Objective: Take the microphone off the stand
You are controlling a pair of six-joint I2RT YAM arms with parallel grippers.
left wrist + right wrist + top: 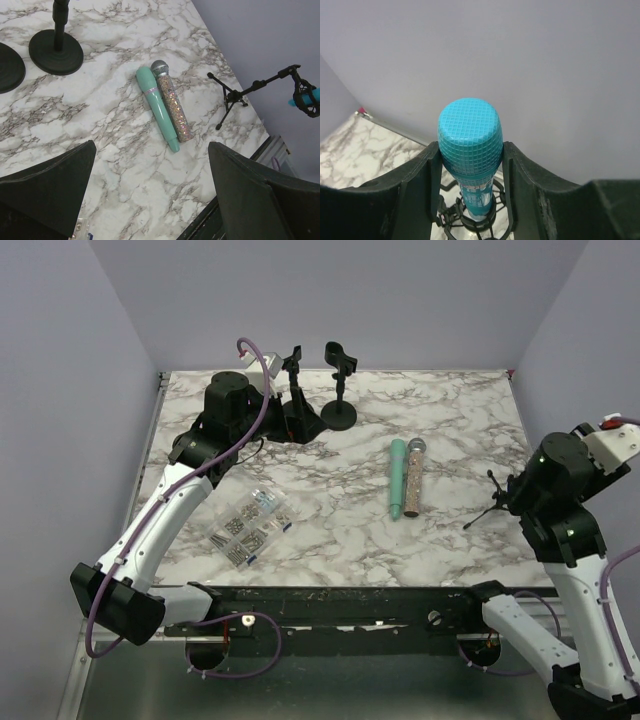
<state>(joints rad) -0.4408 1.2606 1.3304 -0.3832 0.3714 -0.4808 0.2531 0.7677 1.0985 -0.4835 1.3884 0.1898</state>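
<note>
We have the right gripper point(470, 148) closed on the head of the turquoise plastic microphone point(470, 131), seated below it in the clip of the black tripod stand point(234, 95), to pull it straight out, while the left gripper point(151, 150) hangs wide open.

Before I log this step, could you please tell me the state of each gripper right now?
Left gripper: open, holding nothing.
Right gripper: closed on the turquoise grid-textured microphone, which sits in its black stand clip.
</note>
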